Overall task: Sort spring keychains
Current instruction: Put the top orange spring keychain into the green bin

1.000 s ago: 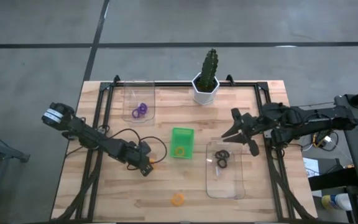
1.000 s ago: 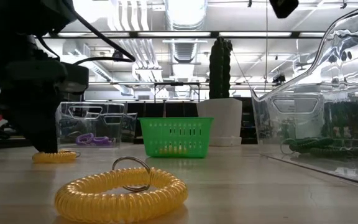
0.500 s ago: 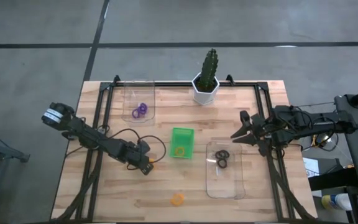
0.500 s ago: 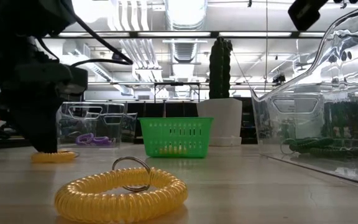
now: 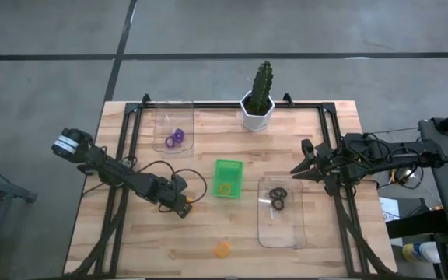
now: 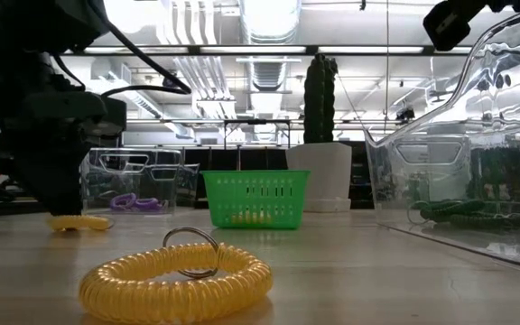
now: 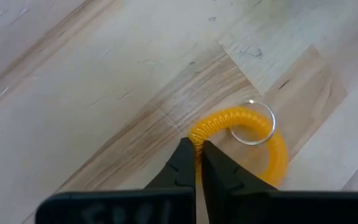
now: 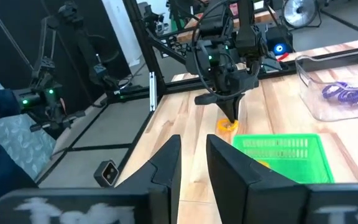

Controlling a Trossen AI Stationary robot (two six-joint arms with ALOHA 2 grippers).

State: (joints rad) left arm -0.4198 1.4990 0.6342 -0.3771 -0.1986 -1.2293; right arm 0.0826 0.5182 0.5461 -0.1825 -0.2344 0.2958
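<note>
Green tray sits mid-table, used here as the landmark. Orange spring keychains, three: one inside the green tray, one lying loose on the wood toward the table's near edge from the green tray, big in the low view foreground, and one just left of the green tray under the left gripper. Left gripper fingers are together, pinched on the coil of that orange keychain, which lies on the wood; its metal ring shows beside the coil. Purple keychains, two: both in the clear tray beyond and left of the green tray. Black keychains, looks like two, overlapping so the count is unsure: in the second clear tray right of the green tray. One potted cactus stands beyond the green tray at the far edge. Right gripper hangs right of the green tray, above the table past the black-keychain tray, fingers slightly apart, holding nothing.
</note>
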